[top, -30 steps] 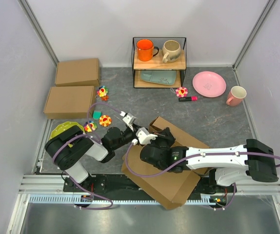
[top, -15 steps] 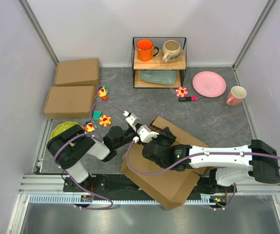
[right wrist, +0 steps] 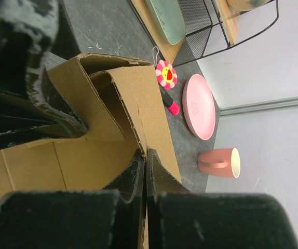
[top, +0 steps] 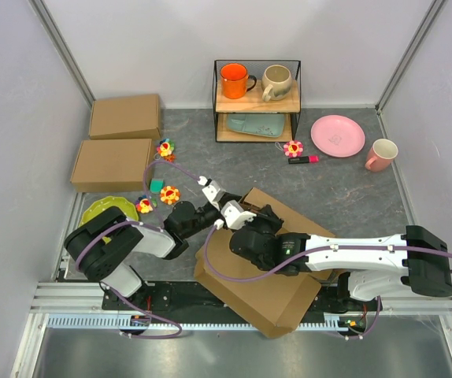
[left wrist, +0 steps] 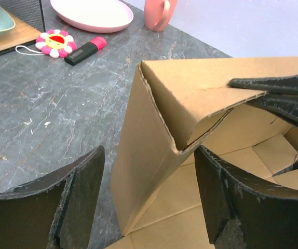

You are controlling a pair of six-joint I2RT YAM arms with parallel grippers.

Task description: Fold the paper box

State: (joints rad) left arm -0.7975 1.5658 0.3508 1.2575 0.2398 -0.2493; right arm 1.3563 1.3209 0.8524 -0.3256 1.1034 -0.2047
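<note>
Both left jaws perhaps nearer box (top: 269,303).

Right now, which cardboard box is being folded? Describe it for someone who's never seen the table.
On the grey table, look at the middle of the near edge. The box there sits askew under the white arm, flaps raised and half-open; the two boxes by the left wall lie closed and flat.
</note>
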